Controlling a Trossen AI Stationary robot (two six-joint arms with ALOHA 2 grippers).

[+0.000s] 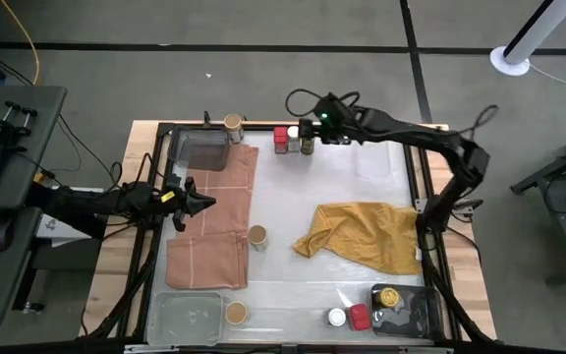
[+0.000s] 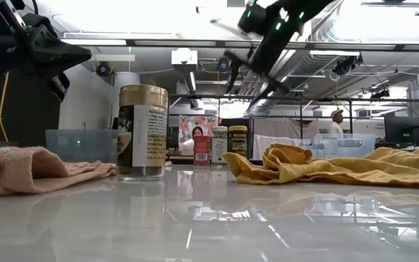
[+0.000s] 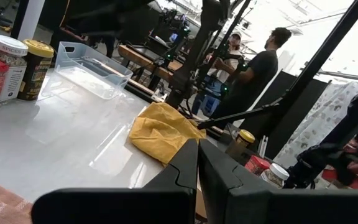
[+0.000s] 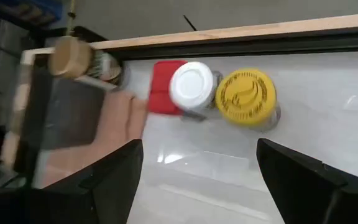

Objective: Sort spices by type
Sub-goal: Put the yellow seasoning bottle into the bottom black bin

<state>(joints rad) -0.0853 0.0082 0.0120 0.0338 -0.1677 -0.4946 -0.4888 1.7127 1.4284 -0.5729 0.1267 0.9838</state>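
Note:
Three jars stand together at the far edge: a red-lidded one (image 4: 161, 87), a white-lidded one (image 4: 191, 86) and a yellow-lidded one (image 4: 248, 96). My right gripper (image 1: 301, 128) hovers above them, open and touching none. A tan-lidded jar (image 1: 233, 123) stands by the far-left tray (image 1: 199, 149). Another tan-lidded jar (image 1: 257, 236) stands mid-table, and a third (image 1: 236, 313) beside the near-left tray (image 1: 190, 317). White-lidded (image 1: 336, 317), red-lidded (image 1: 360, 317) and yellow-lidded (image 1: 389, 297) jars stand at the near right. My left gripper (image 1: 207, 204) is shut, held above the pink cloth (image 1: 214, 241).
A mustard-yellow cloth (image 1: 362, 236) lies crumpled right of centre. The pink cloth covers the left side. A clear tray (image 1: 416, 317) sits at the near-left corner. People stand in the room beyond the table (image 3: 253, 68). Bare white tabletop shows between the cloths and along the near edge.

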